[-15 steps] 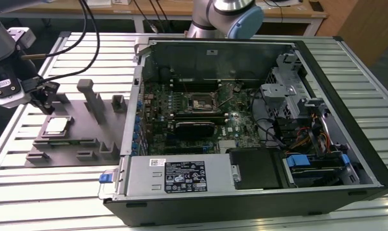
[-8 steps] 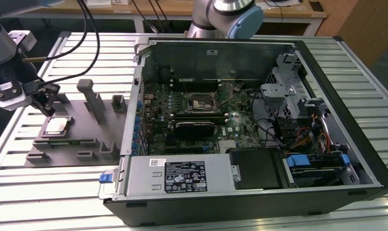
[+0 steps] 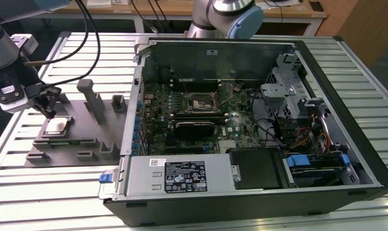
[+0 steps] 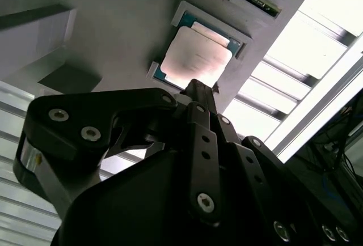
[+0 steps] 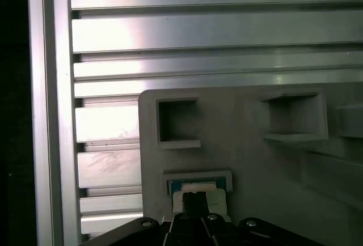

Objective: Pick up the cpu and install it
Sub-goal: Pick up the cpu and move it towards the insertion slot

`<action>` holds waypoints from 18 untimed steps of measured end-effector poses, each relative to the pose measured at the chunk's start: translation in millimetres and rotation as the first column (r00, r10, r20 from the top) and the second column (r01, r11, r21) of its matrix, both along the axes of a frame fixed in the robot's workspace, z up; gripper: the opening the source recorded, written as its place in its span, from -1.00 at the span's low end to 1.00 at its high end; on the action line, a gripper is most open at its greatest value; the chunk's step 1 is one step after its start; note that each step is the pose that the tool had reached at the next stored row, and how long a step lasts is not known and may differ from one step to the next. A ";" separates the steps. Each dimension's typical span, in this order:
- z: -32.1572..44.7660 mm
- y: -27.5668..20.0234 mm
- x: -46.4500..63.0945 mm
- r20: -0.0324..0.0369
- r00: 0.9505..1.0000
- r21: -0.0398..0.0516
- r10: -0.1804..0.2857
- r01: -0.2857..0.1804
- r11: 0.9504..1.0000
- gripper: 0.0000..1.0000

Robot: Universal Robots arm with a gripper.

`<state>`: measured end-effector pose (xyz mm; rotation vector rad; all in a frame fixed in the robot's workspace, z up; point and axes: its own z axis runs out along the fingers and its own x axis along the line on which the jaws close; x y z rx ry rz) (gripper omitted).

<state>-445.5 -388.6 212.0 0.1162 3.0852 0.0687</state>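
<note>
End effector (image 4: 198,86) hovers pinched together right at the cpu (image 4: 195,59), probably light, stiff, fragile, so I'd grab its edges.

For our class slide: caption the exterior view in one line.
Gripper close above the cpu on the grey fixture, open computer case alongside.

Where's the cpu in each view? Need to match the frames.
Exterior view: the cpu lies in a nest on the grey fixture plate, at the exterior view's left, right by the tip of the hand.
Second wrist view: the cpu lies in its nest, just beyond the hand.
First wrist view: the cpu is partly hidden by the hand.
Shared landmark: the grey fixture plate.
</note>
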 end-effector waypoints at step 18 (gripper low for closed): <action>-10.7 -6.4 5.7 -0.007 1.000 0.000 0.000 0.000 1.000 -0.79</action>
